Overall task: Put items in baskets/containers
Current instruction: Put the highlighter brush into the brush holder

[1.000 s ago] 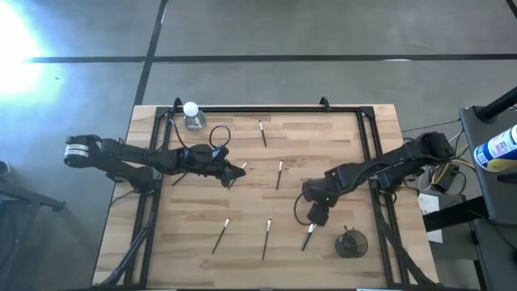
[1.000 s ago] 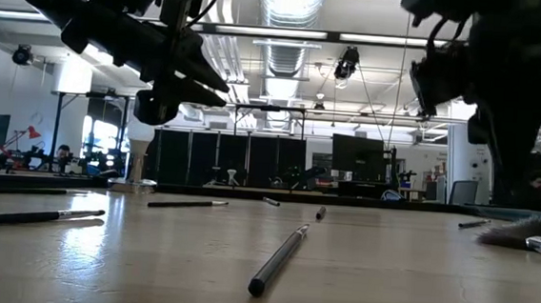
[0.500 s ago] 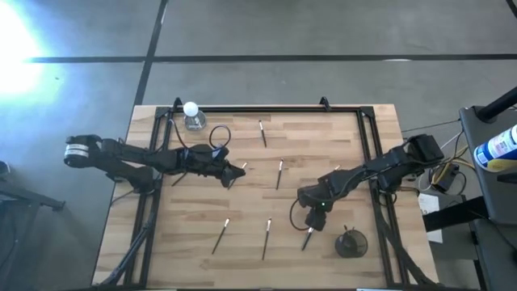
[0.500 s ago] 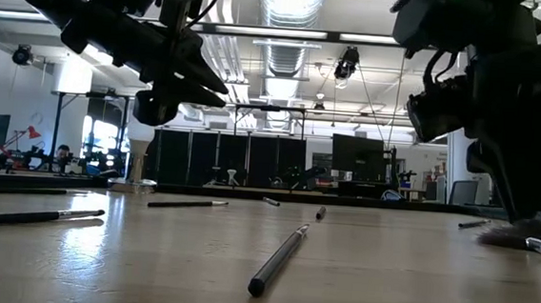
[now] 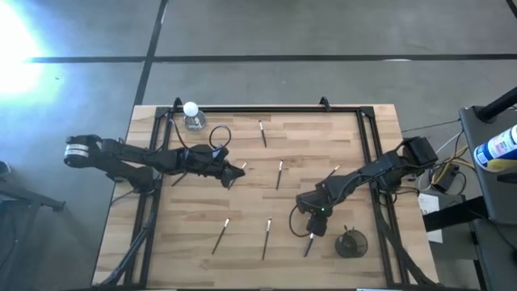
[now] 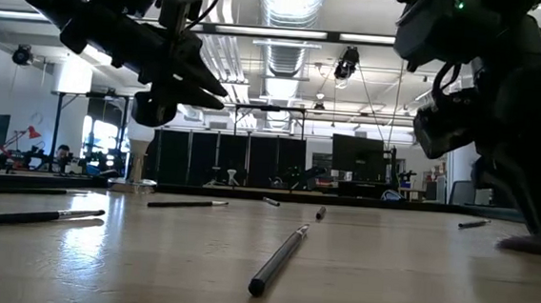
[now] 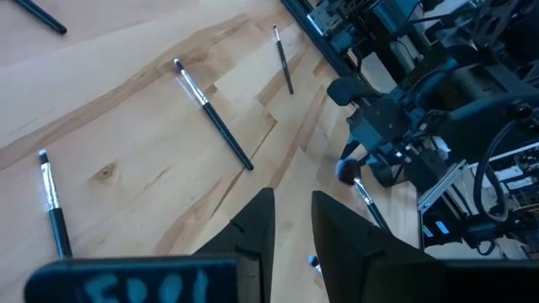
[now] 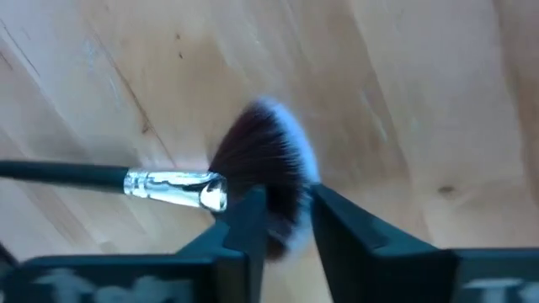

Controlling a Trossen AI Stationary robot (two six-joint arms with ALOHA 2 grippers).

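Near the table's (image 5: 170,250) right front corner, the right gripper (image 5: 315,229) is low over the big brush (image 8: 261,181). Its fingers (image 8: 244,227) sit on both sides of the fluffy, fanned head with a small gap; I cannot tell if they squeeze it. The head is dark with pale tips, on a shiny metal neck and a thin dark stick. The round dark cup (image 5: 351,242) stands just beside it, closer to the corner. Thin dark brushes (image 5: 266,239) lie spread over the pale wood planks. A clear bottle (image 5: 192,115) stands by the back edge. The left gripper (image 5: 239,171) hangs over the middle, fingers a little apart, holding nothing.
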